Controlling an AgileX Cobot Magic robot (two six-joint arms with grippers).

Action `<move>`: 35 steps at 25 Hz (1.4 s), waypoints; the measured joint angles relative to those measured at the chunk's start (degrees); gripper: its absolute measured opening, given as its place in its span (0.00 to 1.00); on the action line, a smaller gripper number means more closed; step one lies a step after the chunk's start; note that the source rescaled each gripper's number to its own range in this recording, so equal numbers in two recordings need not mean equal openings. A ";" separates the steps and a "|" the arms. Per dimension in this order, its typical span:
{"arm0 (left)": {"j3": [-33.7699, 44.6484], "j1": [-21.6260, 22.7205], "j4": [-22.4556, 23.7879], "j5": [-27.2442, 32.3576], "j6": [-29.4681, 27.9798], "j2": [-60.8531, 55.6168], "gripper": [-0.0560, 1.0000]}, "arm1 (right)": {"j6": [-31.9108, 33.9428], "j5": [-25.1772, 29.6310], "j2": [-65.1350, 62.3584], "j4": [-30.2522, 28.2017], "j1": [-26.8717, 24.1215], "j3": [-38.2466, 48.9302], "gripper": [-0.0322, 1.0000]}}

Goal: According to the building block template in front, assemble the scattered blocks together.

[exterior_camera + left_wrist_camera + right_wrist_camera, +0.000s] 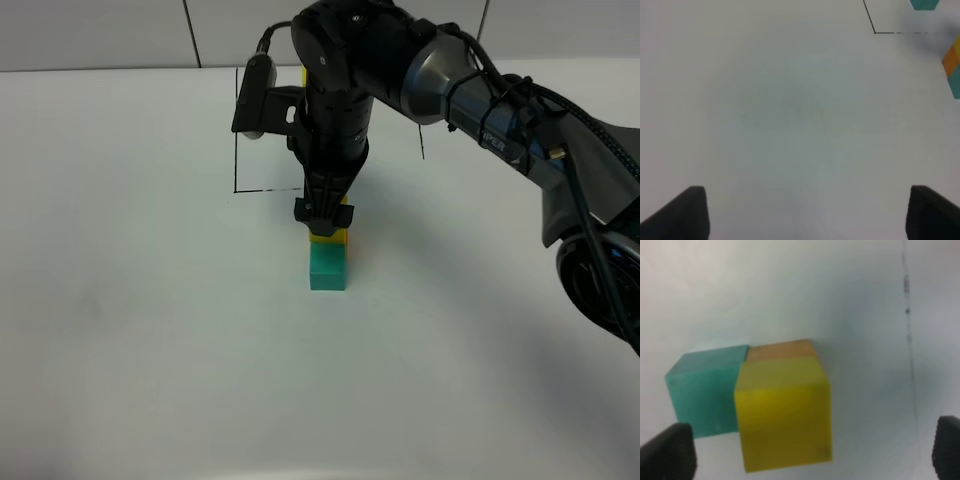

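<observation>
The scattered blocks stand together mid-table. A yellow cube (328, 237) (785, 415) sits on top of an orange cube (780, 350), which shows only as a thin edge. A teal cube (327, 268) (705, 390) rests on the table against them. My right gripper (323, 212) (807, 450) hangs just above the yellow cube, open, with its fingertips (667, 450) wide of the cube. The template is mostly hidden behind the right arm, with only a yellow sliver (303, 75) showing; its teal cube (925, 4) shows in the left wrist view. My left gripper (800, 215) is open and empty over bare table.
A thin black drawn rectangle (237, 188) (875, 32) marks the template's area at the back of the white table (120, 300). The right arm's bulk (480, 100) crosses from the right over that area. The block stack shows blurred at the edge of the left wrist view (952, 62).
</observation>
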 joint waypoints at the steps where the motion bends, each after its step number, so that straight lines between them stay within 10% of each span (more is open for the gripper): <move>1: 0.00 0.00 0.00 0.00 0.00 0.00 0.77 | 1.47 0.00 -0.93 -0.37 0.00 0.34 0.99; 13: 0.00 0.00 0.00 0.00 0.00 0.00 0.77 | 14.23 -0.48 -13.99 -3.23 -2.53 17.79 0.97; 35: 0.00 0.00 0.00 0.00 0.00 0.00 0.77 | 46.51 -27.08 -46.83 2.05 -19.50 68.90 0.96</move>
